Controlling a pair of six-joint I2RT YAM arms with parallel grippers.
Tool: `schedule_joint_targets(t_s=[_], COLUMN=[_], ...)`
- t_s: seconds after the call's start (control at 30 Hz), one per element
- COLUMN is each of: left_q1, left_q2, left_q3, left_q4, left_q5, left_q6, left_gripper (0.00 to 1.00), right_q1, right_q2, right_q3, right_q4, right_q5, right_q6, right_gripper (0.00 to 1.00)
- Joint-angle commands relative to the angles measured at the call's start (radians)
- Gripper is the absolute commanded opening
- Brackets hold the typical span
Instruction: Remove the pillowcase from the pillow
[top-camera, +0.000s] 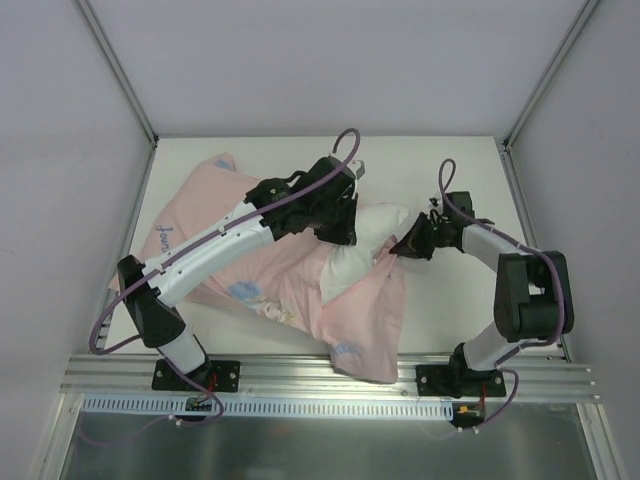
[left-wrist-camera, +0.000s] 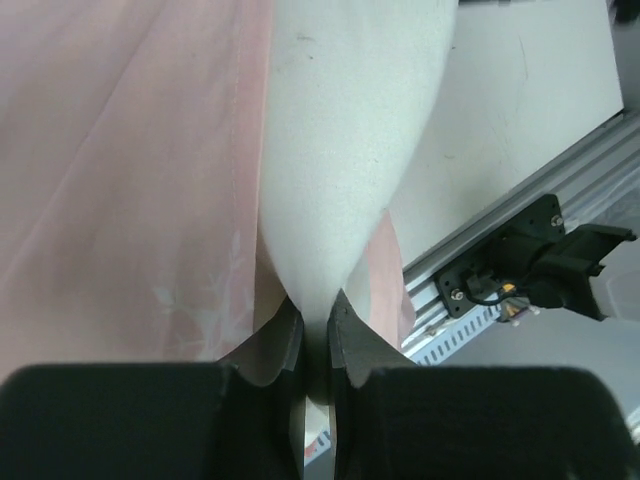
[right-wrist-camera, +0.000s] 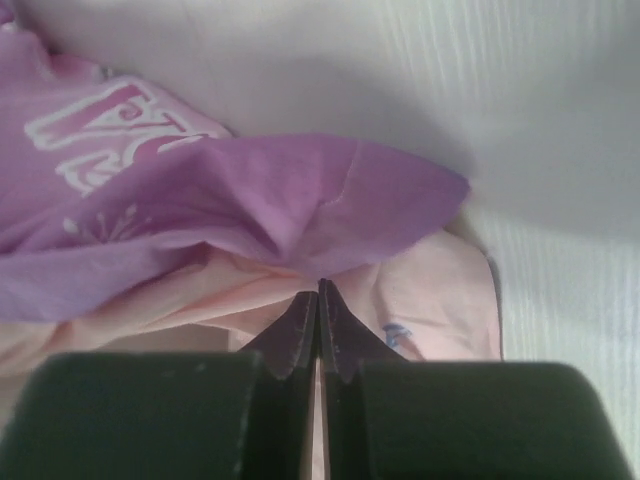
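The pillowcase (top-camera: 270, 280) lies mostly inside out, pale pink, from the table's far left to the front middle. The white pillow (top-camera: 372, 240) sticks out of it at the middle. My left gripper (top-camera: 345, 232) is shut on a corner of the pillow. In the left wrist view the white pillow (left-wrist-camera: 350, 130) narrows down into the gripper (left-wrist-camera: 315, 315), with pink pillowcase (left-wrist-camera: 120, 180) beside it. My right gripper (top-camera: 398, 247) is shut on the pillowcase's edge. In the right wrist view the gripper (right-wrist-camera: 318, 292) pinches a fold with purple printed fabric (right-wrist-camera: 300, 200) above pale pink.
An aluminium rail (top-camera: 330, 372) runs along the table's front edge, with both arm bases bolted to it. The right arm's base (left-wrist-camera: 540, 265) shows in the left wrist view. Grey enclosure walls stand at the left, back and right. Bare white table (top-camera: 450, 310) lies at the right.
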Motion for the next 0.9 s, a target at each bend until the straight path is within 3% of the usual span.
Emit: schedule_joint_targets(t_s=[0.0,0.13,0.2,0.37,0.43,0.57,0.67,0.87], left_q1=[0.070,0.187,0.227,0.239,0.241,0.244,0.246,0.249], left_q2=[-0.008,0.054,0.083,0.144,0.153,0.198,0.257,0.305], left_q3=[0.162,0.207,0.223,0.273,0.276,0.308,0.426,0.507], left_q4=[-0.007,0.003,0.018,0.022,0.022,0.027,0.024,0.026], left_q5=[0.050,0.063,0.071,0.071,0.071,0.063,0.094,0.125], left_q6=[-0.095,-0.211,-0.235,-0.241,-0.252,-0.267,-0.258,-0.273], left_gripper=[0.00,0.00,0.00,0.00,0.00,0.00,0.00,0.00], right_q1=[0.024,0.055,0.088,0.119,0.137,0.292,0.415,0.582], right_q2=[-0.143,-0.425,-0.640,-0.905,-0.968,-1.039,-1.013,-0.858], right_q3=[-0.176,-0.347,-0.372,-0.300,-0.244,-0.211,-0.200,-0.179], right_q4=[0.148,0.115,-0.006,-0.282,-0.336,-0.361,-0.329,-0.243], right_q5=[0.140,0.170,0.225,0.269,0.226,0.249,0.287,0.429], right_q6=[0.020,0.061,0.037,-0.049,-0.068,-0.028,-0.032,-0.034], right_gripper=[0.01,0.01,0.01,0.68,0.83,0.98,0.96,0.96])
